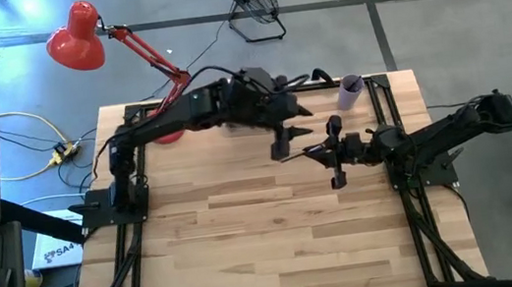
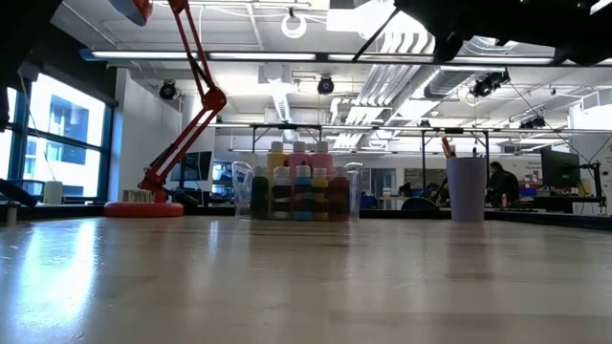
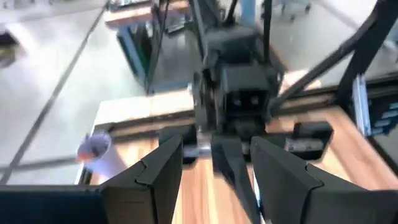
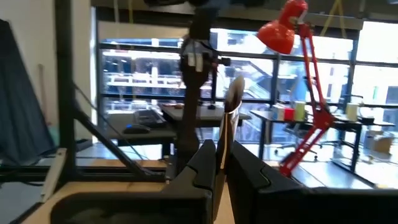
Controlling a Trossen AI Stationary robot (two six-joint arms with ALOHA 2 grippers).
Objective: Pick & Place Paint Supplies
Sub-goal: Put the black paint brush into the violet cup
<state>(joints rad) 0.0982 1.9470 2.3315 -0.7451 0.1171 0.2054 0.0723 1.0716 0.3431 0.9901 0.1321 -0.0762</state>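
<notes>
My right gripper (image 1: 314,151) is shut on a thin paintbrush (image 4: 233,106) above the middle of the table. My left gripper (image 1: 292,129) hovers just to its left, facing it, open (image 3: 217,168) with nothing between its fingers. The clear bin (image 2: 298,191) stands on the far part of the table. It holds small coloured bottles, with taller yellow and pink bottles behind them. My left arm covers it in the high view. The lilac cup (image 1: 352,89) stands upright at the far right, with brush ends sticking out of it (image 2: 447,146). My right gripper pinches the paintbrush's shaft (image 4: 225,138) between its two fingers. The fingers (image 4: 205,158) reach about level toward the table's left and lie along the brush. The brush sticks out past the fingertips, roughly level, well clear of the table.
A red desk lamp (image 1: 74,39) has its base (image 2: 143,205) at the table's far left corner. A black frame rail (image 1: 385,107) runs along the table's edges. Bare wood (image 1: 269,241) fills the near half. A fan (image 1: 252,0) stands on the floor beyond.
</notes>
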